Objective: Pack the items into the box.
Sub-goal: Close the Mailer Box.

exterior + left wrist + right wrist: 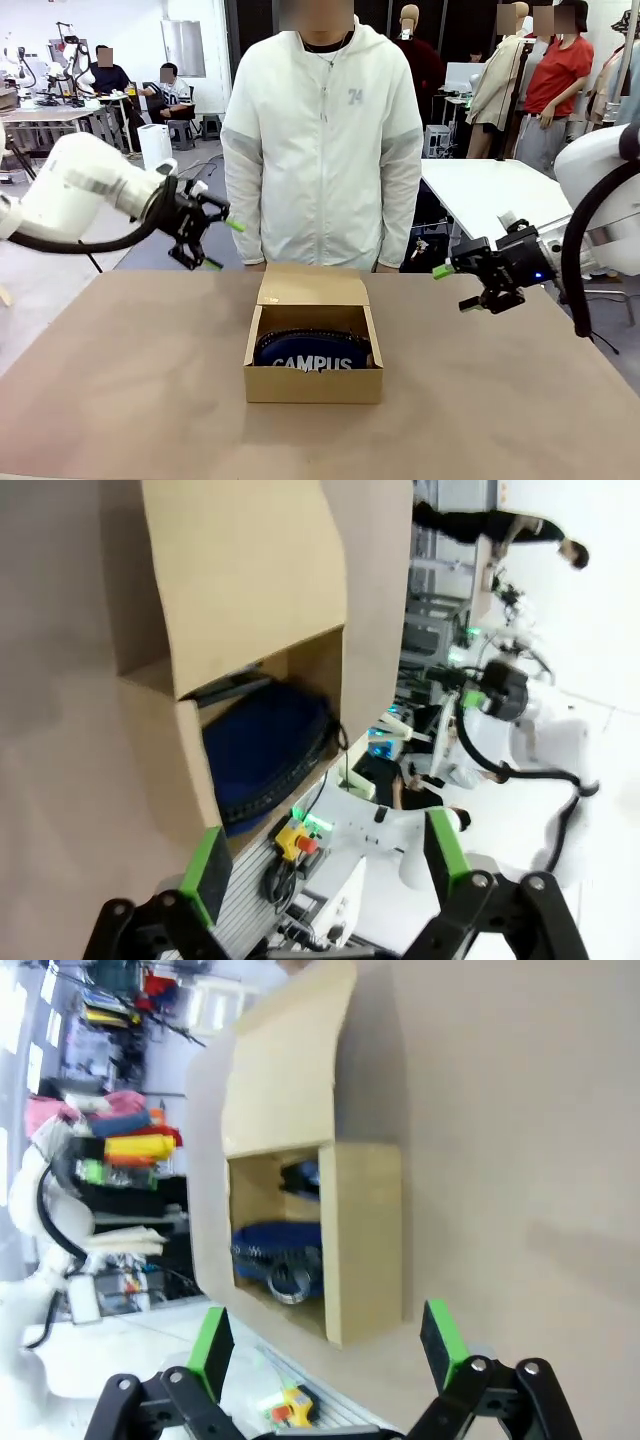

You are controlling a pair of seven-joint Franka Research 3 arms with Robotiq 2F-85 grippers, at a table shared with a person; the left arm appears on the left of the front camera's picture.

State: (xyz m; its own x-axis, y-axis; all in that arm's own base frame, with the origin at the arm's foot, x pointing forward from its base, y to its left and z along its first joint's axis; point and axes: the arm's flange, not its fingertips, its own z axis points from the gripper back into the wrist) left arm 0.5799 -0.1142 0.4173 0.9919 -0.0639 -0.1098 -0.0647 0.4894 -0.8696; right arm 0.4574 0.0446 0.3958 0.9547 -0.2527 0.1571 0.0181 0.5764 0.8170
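Both grippers are spread wide and hold nothing. The left gripper (224,245) and right gripper (455,287) hang above the table (120,380), one on each side of the box (312,385).

The box sits between them, below and ahead of both sets of fingertips and well apart from each. Its flap (312,287) is open and lies back on the side away from the robot.

The pencil case (312,352) lies flat inside the box and fills most of the floor. In the left wrist view, a dark slim thing (235,687) sits between the case and the box wall. It may be the stapler, but I can't tell.

Handling, as I judge it:
- **Case:** soft fabric, light, and it gives under the pads. Pinch across the narrow width at the middle. The zip ring (290,1282) is too small to trust.
- **Box:** thin, light cardboard that will slide if it's pushed from one side only, so brace the opposite wall.
- **Flap:** take it at the free edge, since it folds at the hinge.

In the way:
- The box walls sit close around the case, which leaves little room for fingers.
- The person (320,140) stands just beyond the flap, close to the table edge.
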